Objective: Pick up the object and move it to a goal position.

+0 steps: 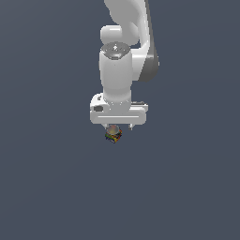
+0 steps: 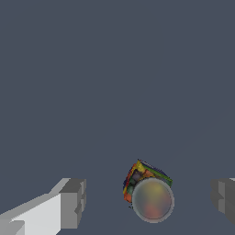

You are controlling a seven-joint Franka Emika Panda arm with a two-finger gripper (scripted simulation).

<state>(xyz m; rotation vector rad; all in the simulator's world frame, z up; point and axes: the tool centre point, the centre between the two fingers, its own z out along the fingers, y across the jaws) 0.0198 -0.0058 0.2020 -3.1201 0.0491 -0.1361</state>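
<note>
The object (image 2: 143, 175) is a tiny boxy item with red, yellow, green and dark patches, tilted on the grey floor. In the exterior view the object (image 1: 114, 136) sits just below the white hand. My gripper (image 2: 148, 199) is open, one grey fingertip (image 2: 73, 202) on one side and the other fingertip (image 2: 223, 196) far off on the other. The object lies in the gap between them, touching neither. In the exterior view the gripper (image 1: 118, 125) points straight down, its fingers mostly hidden behind the hand.
A translucent greyish sphere (image 2: 152, 200) overlaps the near part of the object; the same sphere (image 1: 112, 129) shows under the hand in the exterior view. A plain dark grey floor (image 1: 47, 187) surrounds everything.
</note>
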